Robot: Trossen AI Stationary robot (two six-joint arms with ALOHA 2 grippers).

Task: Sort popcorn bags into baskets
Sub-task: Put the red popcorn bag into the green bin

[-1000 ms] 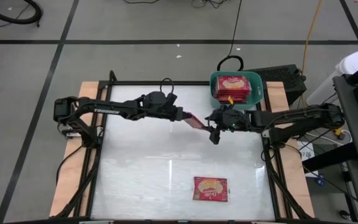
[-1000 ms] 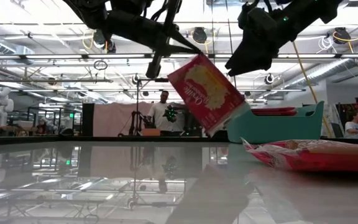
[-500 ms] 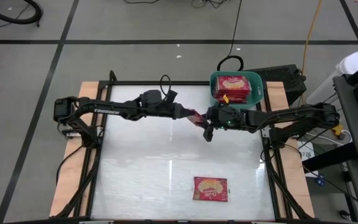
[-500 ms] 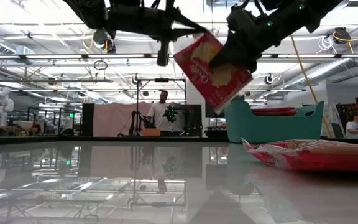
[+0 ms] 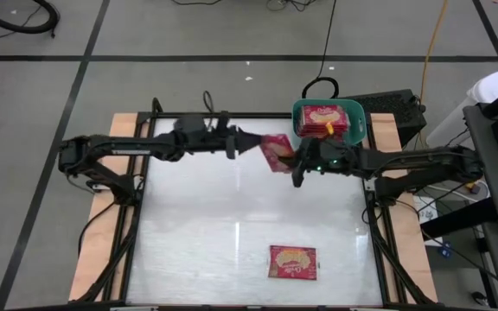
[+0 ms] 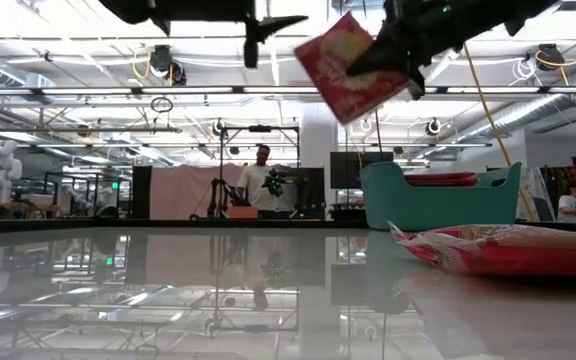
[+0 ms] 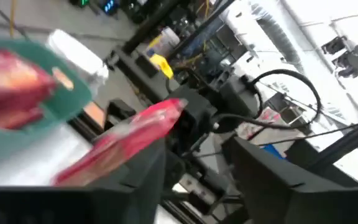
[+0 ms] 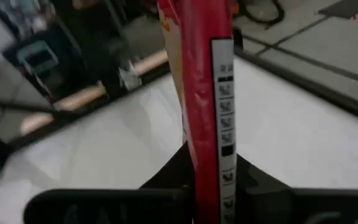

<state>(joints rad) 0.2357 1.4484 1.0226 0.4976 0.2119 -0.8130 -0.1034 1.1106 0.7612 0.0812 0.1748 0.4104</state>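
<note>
Nearest, leaving one loose popcorn bag (image 5: 293, 262) lying flat and face up on the glossy table (image 5: 197, 216), close to the front edge and well apart from both arms. Farther in, holding a second popcorn bag (image 5: 277, 152) up in the air over the table's far part, just short of the basket, tilted with its red face showing in the low view. Clamping it in the right claw (image 5: 294, 164), fingers pinching the packet edge-on near one end. Hovering the left claw (image 5: 245, 143) just beside the held packet's other side, fingers apart and gripping nothing. Farthest, keeping the teal basket (image 5: 359, 130) at the table's back right corner, with stacked red packets (image 5: 322, 117) already inside.

Judging the packet as light, thin and flexible, with slick crinkly film and loose contents, so likely sagging or swinging from a one-end pinch. Probably gripping best along a flat edge seam, firmly but without crushing.
</note>
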